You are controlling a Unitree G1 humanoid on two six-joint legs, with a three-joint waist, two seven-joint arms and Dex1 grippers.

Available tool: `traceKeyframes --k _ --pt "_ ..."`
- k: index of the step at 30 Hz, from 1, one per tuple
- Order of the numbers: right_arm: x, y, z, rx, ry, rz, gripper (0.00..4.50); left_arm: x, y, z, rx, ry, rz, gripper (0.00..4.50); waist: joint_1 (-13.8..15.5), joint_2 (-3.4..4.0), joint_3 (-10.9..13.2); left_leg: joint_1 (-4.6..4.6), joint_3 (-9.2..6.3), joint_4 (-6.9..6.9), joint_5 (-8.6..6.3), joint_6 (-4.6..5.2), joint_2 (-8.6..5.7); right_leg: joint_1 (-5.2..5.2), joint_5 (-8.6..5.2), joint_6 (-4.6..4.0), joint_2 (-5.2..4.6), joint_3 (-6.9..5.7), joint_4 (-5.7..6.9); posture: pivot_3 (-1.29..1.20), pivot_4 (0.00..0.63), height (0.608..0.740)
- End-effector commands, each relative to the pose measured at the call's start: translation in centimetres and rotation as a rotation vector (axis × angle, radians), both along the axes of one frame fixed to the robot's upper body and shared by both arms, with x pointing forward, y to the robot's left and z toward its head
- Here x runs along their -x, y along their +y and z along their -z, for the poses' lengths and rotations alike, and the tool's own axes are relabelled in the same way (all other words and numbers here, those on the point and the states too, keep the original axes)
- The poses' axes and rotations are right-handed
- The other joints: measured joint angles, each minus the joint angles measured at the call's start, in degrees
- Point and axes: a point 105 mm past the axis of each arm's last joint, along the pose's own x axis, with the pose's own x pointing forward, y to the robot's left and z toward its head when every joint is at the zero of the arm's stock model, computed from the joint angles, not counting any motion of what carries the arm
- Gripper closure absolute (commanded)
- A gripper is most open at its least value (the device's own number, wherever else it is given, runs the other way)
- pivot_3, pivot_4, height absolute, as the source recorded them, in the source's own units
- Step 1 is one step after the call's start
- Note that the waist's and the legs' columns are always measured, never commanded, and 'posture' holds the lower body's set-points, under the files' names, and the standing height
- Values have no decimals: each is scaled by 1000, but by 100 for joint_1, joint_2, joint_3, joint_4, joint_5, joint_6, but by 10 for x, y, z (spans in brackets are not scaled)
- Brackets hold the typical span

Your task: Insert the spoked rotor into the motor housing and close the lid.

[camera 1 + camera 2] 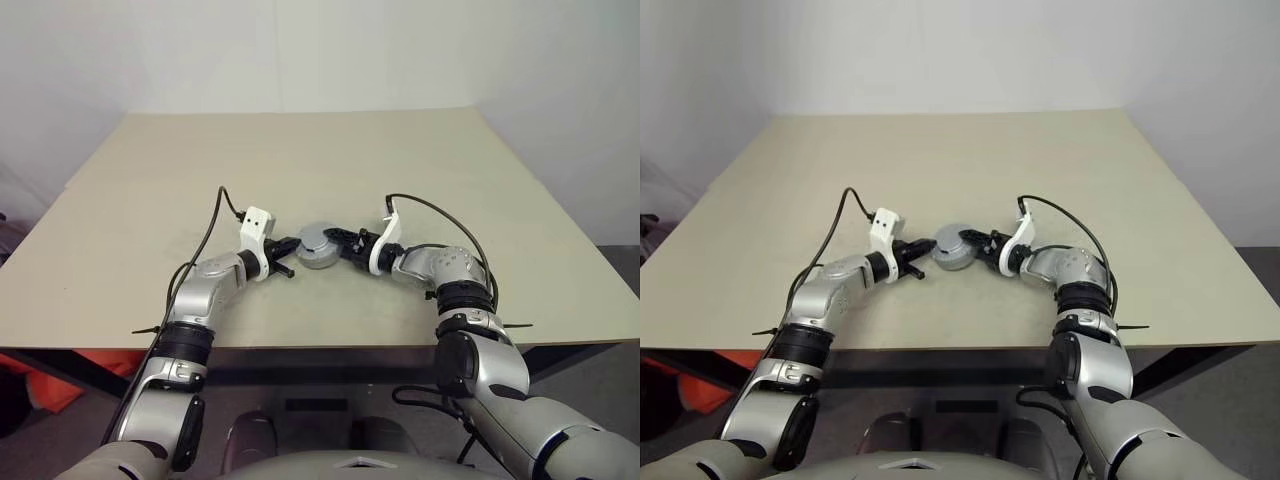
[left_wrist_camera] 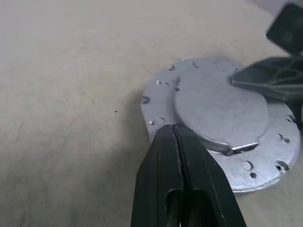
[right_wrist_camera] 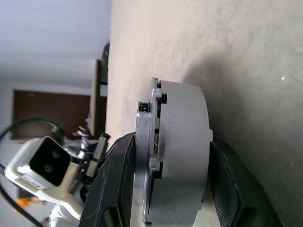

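On a beige table (image 1: 150,200) before pale walls, the right hand (image 3: 170,189) clamps the lidded motor housing (image 3: 182,142); the left hand (image 2: 176,137) is closed.

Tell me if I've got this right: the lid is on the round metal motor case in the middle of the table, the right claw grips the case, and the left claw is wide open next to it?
Not quite. The left claw is shut, its two fingers pressed together at the lid, as the left wrist view shows. The rest holds: the lid sits on the case mid-table, and the right claw grips the case.
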Motion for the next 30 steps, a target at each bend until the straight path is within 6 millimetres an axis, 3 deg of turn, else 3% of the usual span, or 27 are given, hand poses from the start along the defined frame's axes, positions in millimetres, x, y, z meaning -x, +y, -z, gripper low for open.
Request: traceKeyframes --k 1,9,15,18,23,28,30 --pt "-9 -2 -12 -67 14 53 2364 -9 22 -18 80 -47 -105 4500 -9 0 1 -8 0 0 1 -1 1 -7 0 -1 1 -1 0 0 0 740" --pt "-21 -1 -35 -248 8 138 2364 -8 55 -33 291 -19 -232 4500 -28 -3 6 -43 3 0 -3 4 0 -34 23 -42 1 -2 0 0 0 740" --pt "-27 10 -74 -340 -83 112 2364 13 54 -45 514 51 -148 4500 -17 -8 16 -128 4 8 2 -3 0 -109 30 -69 3 -6 12 0 0 740" --pt "-30 14 -90 -366 -112 102 2364 20 58 -51 621 67 -147 3903 21 -10 20 -142 5 8 -2 1 1 -119 24 -78 4 -18 12 0 0 740" --pt "-30 22 -113 -390 -154 60 2364 29 59 -53 735 90 -143 2193 66 -10 21 -143 5 9 -2 1 2 -117 20 -84 9 -30 13 0 0 740" --pt "-29 28 -120 -379 -164 32 2364 35 52 -62 902 130 -103 416 87 -14 23 -150 5 26 -2 0 1 -117 21 -82 9 -30 19 0 0 740" --pt "-27 30 -119 -370 -165 17 2364 38 46 -66 985 164 -59 51 87 -15 23 -150 5 30 -1 -2 1 -117 21 -82 9 -30 22 0 0 740"
